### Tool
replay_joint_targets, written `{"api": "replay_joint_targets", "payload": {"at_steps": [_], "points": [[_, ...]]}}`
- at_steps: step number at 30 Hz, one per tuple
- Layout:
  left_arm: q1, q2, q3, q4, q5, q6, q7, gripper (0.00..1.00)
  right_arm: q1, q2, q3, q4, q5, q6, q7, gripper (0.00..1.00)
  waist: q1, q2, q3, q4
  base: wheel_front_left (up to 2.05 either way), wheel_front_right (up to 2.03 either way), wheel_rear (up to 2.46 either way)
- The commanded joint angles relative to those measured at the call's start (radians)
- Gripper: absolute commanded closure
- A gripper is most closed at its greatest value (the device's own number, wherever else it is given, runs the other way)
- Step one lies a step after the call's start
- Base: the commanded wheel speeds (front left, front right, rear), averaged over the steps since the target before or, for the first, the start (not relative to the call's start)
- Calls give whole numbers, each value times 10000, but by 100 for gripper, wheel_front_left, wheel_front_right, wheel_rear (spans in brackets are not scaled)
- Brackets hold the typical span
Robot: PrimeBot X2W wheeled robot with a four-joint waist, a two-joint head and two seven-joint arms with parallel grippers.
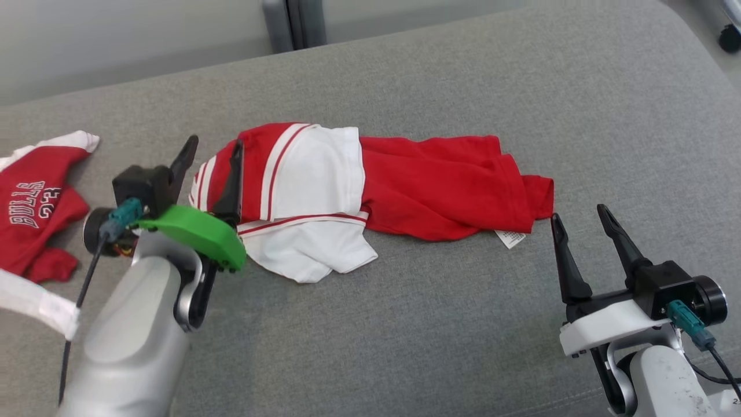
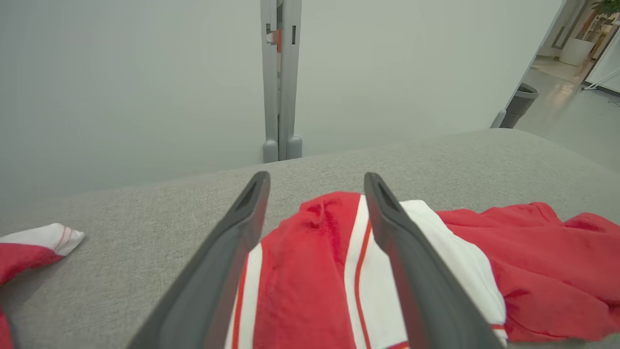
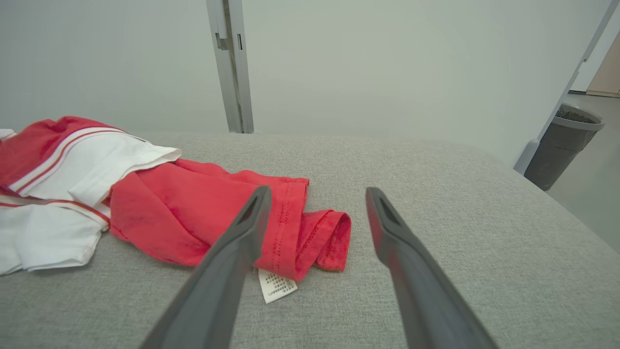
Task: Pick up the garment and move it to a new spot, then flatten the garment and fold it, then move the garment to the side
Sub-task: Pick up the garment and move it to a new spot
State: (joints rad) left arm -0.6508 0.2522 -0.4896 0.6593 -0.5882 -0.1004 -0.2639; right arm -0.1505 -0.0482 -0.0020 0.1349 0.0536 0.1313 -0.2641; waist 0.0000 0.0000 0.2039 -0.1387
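The garment [image 1: 428,185], red with white panels and red stripes, lies bunched in a long strip across the grey cushion [image 1: 440,324]. My left gripper [image 1: 214,145] stands open at its left end, one finger over the striped cloth and the other just off its edge. In the left wrist view the garment [image 2: 315,271] lies below and between the spread fingers of the left gripper [image 2: 316,177]. My right gripper [image 1: 579,213] is open just right of the red hem, apart from it. The right wrist view has the right gripper [image 3: 318,191] above the hem of the garment [image 3: 184,208] and its white label [image 3: 276,285].
A second red jersey [image 1: 35,208] with white lettering lies at the cushion's left edge, with a white strip on my left gripper's cable in front of it. A grey partition post [image 2: 281,77] stands behind the cushion. A dark bin [image 3: 562,140] sits on the floor to the right.
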Motion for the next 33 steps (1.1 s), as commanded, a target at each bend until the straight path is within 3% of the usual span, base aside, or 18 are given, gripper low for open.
{"api": "replay_joint_targets", "payload": {"at_steps": [1,8,15,23,33], "points": [[645,-70,318,-309,233,112,-6,0,191,-39,-36,13,-46,-10,-7,0,0,0,-677,404,0,0,0],[3145,-628,1833,-1781,971,410,-6,0,505,-40,-10,107,-56,-10,-7,0,0,0,-1416,601,0,0,0],[5171,-1392,2890,-2854,1628,244,-8,0,884,-39,70,173,-112,-10,-7,0,0,0,-1926,797,0,0,0],[6492,-1910,3466,-3583,2099,148,-7,0,1291,-39,198,311,44,-10,-7,0,0,0,-2234,891,0,0,0],[7181,-2009,3719,-3716,2439,272,-7,0,1388,-37,448,588,266,-10,-7,0,0,0,-2356,817,0,0,0]]}}
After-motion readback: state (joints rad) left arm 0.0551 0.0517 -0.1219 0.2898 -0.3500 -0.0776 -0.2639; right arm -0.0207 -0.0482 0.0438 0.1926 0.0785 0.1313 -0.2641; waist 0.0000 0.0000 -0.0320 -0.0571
